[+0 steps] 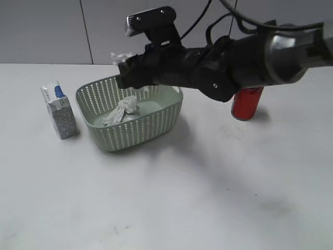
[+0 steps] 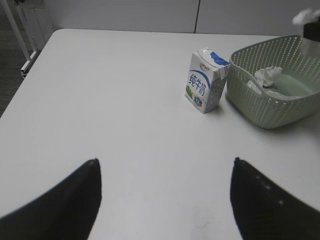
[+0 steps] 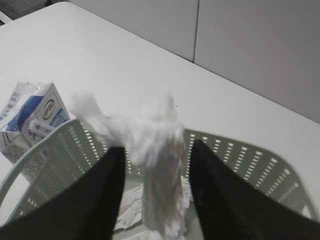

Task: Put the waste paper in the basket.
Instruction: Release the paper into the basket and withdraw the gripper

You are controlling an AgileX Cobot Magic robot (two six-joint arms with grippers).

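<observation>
We see the white table (image 1: 218, 198) carrying everything, with the green basket (image 1: 130, 135) as our landmark. Over the basket's far rim reaches the right arm, its right gripper (image 3: 152, 165) opening to let go of a wad of waste paper (image 3: 152, 150) above the basket's inside. Another crumpled paper (image 1: 122, 110) already lies on the basket floor. Just left of the basket stands a milk carton (image 1: 60, 110); a red can (image 1: 247, 104) stands to its right, well apart. The left gripper (image 2: 162, 195) hovers with fingers spread wide, well left of the basket.
</observation>
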